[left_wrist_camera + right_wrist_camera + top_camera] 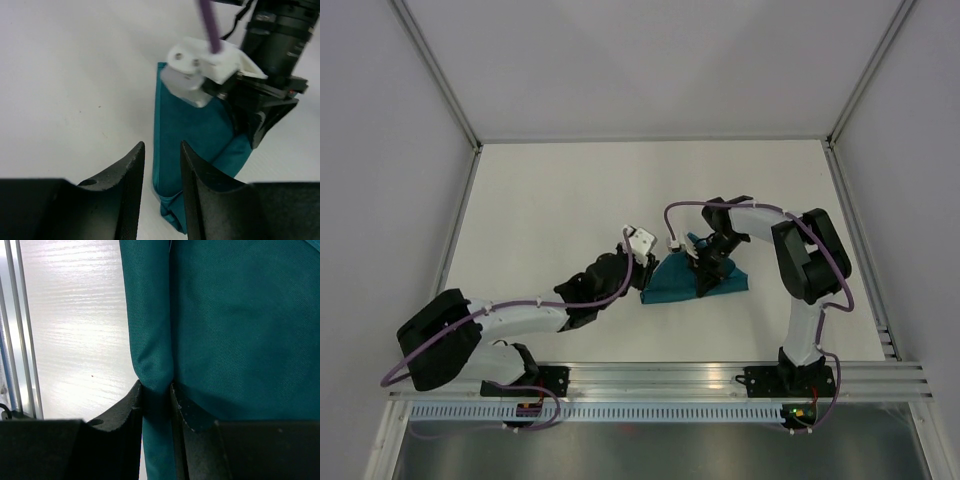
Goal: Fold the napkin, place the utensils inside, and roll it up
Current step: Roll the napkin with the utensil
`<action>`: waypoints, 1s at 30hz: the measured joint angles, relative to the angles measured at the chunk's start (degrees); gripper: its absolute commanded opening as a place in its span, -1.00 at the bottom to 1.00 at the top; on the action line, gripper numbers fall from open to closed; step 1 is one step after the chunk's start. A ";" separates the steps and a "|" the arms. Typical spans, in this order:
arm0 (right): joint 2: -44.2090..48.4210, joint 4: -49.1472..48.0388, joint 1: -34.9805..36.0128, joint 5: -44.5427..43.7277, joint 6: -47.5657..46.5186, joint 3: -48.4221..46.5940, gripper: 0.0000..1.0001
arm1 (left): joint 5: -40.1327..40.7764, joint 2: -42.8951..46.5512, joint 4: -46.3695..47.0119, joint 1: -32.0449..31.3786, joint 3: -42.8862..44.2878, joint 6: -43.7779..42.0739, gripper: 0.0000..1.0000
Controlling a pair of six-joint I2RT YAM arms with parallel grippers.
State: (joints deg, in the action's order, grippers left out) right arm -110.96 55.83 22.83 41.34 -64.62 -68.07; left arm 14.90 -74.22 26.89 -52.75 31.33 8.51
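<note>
The teal napkin (672, 286) lies folded into a narrow wedge at mid table, with a rolled edge along one side. My right gripper (706, 272) is on top of it. In the right wrist view that gripper (156, 385) is shut on the rolled fold of the napkin (240, 315). My left gripper (646, 268) hovers at the cloth's left end. In the left wrist view it (162, 145) stands open, and the edge of the napkin (190, 125) shows beyond the gap, with nothing between the fingers. The utensils are hidden.
The right arm's wrist and its white camera mount (210, 65) sit close in front of my left gripper. An aluminium rail (660, 375) runs along the near table edge. Grey walls with metal posts (470, 140) enclose the white table (550, 200).
</note>
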 measured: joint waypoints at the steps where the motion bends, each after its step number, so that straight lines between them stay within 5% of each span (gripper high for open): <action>1: -0.76 0.87 -0.09 0.20 -0.02 -0.74 -0.85 | 1.14 -0.59 0.94 -2.25 -0.02 -2.51 -0.20; 14: -6.43 9.33 -0.22 3.52 0.59 -4.13 -0.85 | 4.39 -19.45 4.98 -19.98 5.40 -23.93 -0.22; 30: -8.28 12.63 -0.20 3.85 1.84 -4.24 -0.85 | -1.27 -28.96 5.09 -21.62 10.01 -29.64 -0.18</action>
State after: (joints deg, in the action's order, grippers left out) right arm -119.24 68.47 22.63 45.19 -62.78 -72.31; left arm 13.63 -103.18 31.99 -74.37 41.34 -21.12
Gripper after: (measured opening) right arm 0.294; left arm 0.410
